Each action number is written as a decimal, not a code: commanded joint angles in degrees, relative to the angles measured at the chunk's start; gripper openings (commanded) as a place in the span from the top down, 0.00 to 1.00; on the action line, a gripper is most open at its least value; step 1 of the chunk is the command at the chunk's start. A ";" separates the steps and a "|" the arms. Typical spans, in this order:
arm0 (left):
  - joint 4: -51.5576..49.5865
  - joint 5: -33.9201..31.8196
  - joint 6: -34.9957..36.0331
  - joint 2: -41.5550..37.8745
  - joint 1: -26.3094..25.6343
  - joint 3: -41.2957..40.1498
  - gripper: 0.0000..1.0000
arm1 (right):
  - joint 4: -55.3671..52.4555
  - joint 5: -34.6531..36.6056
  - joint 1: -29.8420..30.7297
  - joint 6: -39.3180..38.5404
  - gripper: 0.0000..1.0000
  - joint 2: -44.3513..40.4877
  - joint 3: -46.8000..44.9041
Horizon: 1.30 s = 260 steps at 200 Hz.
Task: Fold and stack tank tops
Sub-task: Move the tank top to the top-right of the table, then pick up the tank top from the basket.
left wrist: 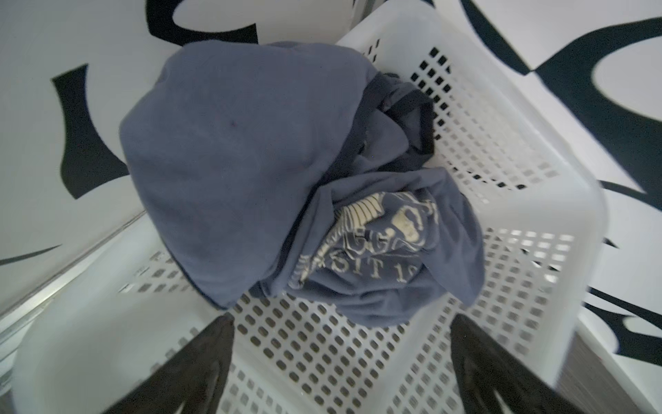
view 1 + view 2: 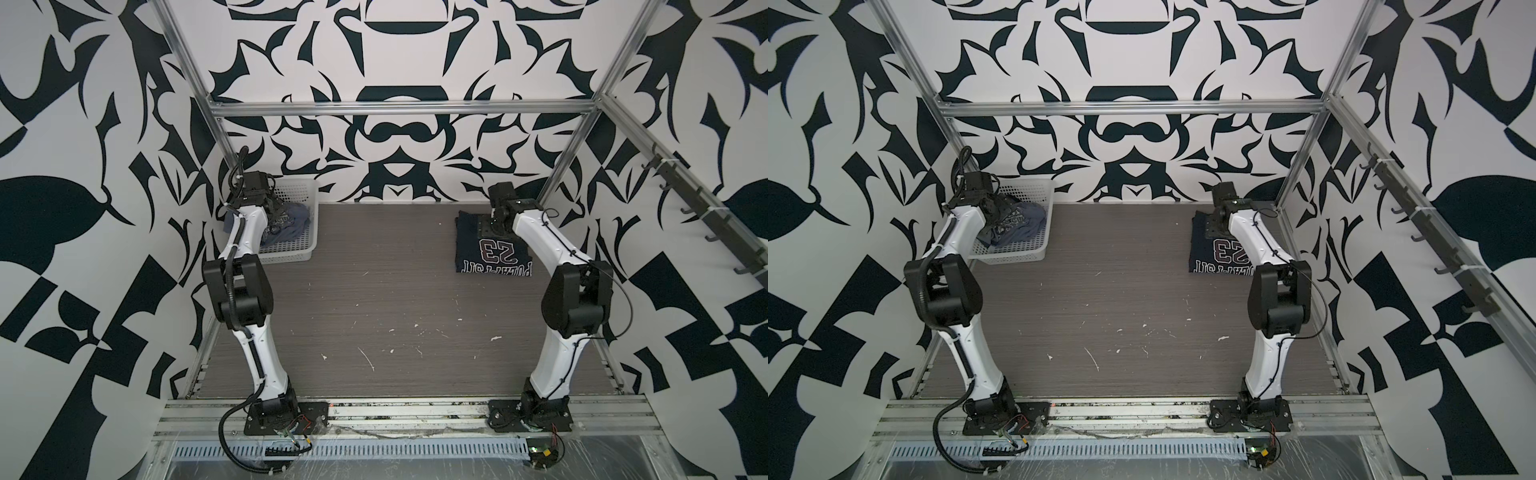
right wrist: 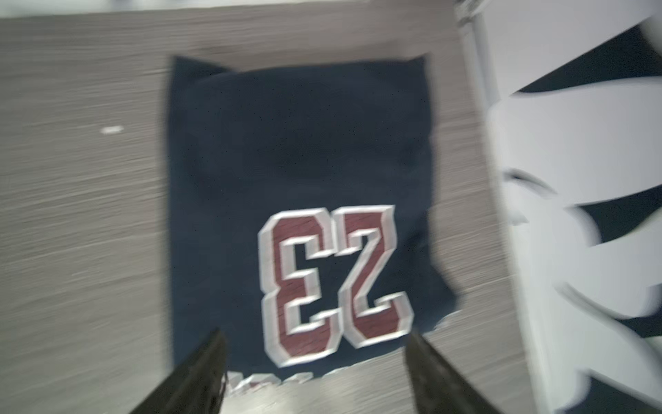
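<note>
In both top views, taking the wood-grain table (image 2: 374,316) as the clock face, the white perforated basket (image 2: 293,254) sits at about 10 o'clock against the back wall. The slate grey-blue tank top (image 2: 291,226) lies crumpled inside it. The left gripper (image 2: 274,208) hangs over that heap, but from here the arm hides how its jaws stand. At about 2 o'clock the navy tank top (image 2: 494,251) lies on the table, folded into a neat rectangle. Its maroon "23" (image 2: 498,250) reads upside down from the camera. The right gripper (image 2: 496,220) is over the far edge of that top, and its fingers are hard to make out here.

In the left wrist view, the left gripper (image 1: 342,322) has its two dark fingers (image 1: 200,358) spread wide with nothing between them. They are poised above the basket floor, just short of the grey-blue top (image 1: 233,161). The cloth is bunched, its white graphic (image 1: 376,233) creased into a fold, and a smooth part lies over the basket's rim.

The right wrist view is blurred. The right gripper (image 3: 315,335) is also spread wide and holds nothing. Its fingers (image 3: 200,369) straddle the near edge of the navy top (image 3: 304,143), which lies flat with the "23" facing up.
</note>
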 commanded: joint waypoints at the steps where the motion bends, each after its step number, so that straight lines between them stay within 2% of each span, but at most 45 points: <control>1: -3.12 -0.99 1.38 5.00 1.02 5.29 0.02 | 6.14 -8.04 1.44 6.11 0.03 -6.38 -7.36; 39: -3.86 0.08 2.06 13.04 2.04 12.14 0.03 | 16.69 -19.50 2.85 11.79 0.00 -14.38 -19.49; 64: -4.12 2.24 0.86 15.96 2.88 14.73 0.14 | 17.90 -20.46 3.64 12.27 0.00 -17.51 -23.34; 91: -2.85 5.80 0.49 16.06 3.20 15.91 0.45 | 18.62 -20.31 3.72 11.91 0.00 -21.39 -27.34; 113: -2.30 8.27 0.41 12.68 3.15 16.11 0.74 | 18.45 -19.94 3.71 11.73 0.00 -23.88 -29.57; 124: -1.70 9.65 0.16 9.53 3.10 15.38 0.85 | 18.38 -19.74 3.72 11.81 0.00 -24.95 -30.38; 135: -0.76 10.70 -0.02 5.76 2.77 14.49 0.93 | 18.51 -19.59 3.71 12.06 0.00 -26.06 -31.33; 171: 1.30 12.47 3.21 -7.19 -1.24 12.96 0.99 | 18.28 -19.50 3.68 12.37 0.00 -28.15 -32.89; 209: 3.72 11.98 7.92 -18.79 -9.35 13.05 1.00 | 18.14 -20.19 3.68 13.13 0.00 -30.08 -34.43; 228: 4.66 12.20 10.75 -23.09 -15.07 14.40 1.00 | 18.10 -20.72 3.72 13.41 0.00 -31.67 -35.15; 260: 1.04 13.51 13.68 -25.71 -26.75 19.90 1.00 | 17.95 -21.45 3.72 13.83 0.00 -34.63 -35.46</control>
